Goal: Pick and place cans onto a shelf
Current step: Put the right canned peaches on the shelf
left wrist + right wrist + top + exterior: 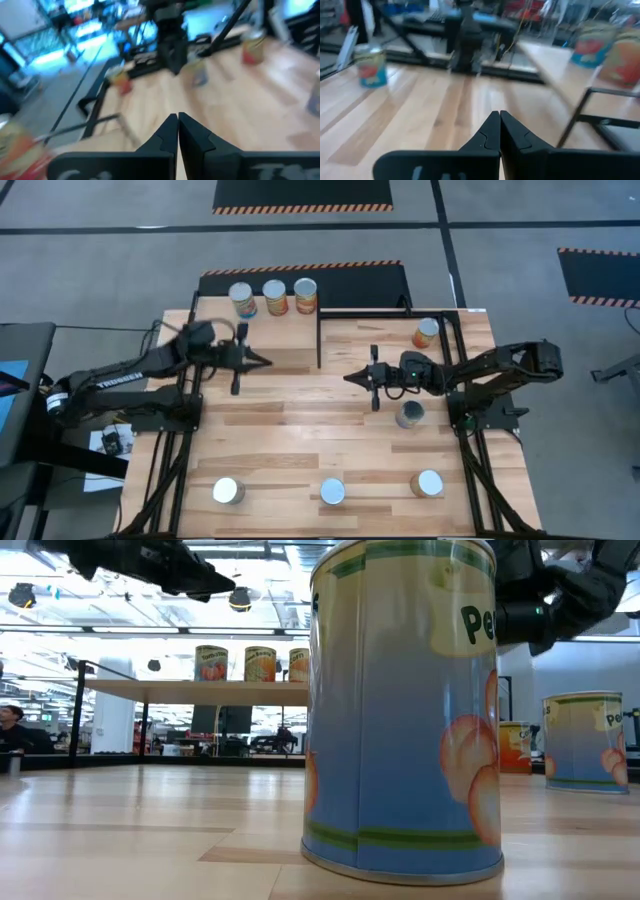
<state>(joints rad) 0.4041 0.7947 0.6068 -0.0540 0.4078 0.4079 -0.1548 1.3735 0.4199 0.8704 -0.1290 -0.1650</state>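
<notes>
Closest to the low camera, a blue-label can stands on the worktop, middle of a front row of three with cans and either side. Three cans sit upright in a row on the shelf. One orange can stands at the back right, a grey one below the right arm. Left gripper hovers by the shelf, fingers together, empty. Right gripper mid-worktop, fingers together, empty.
</notes>
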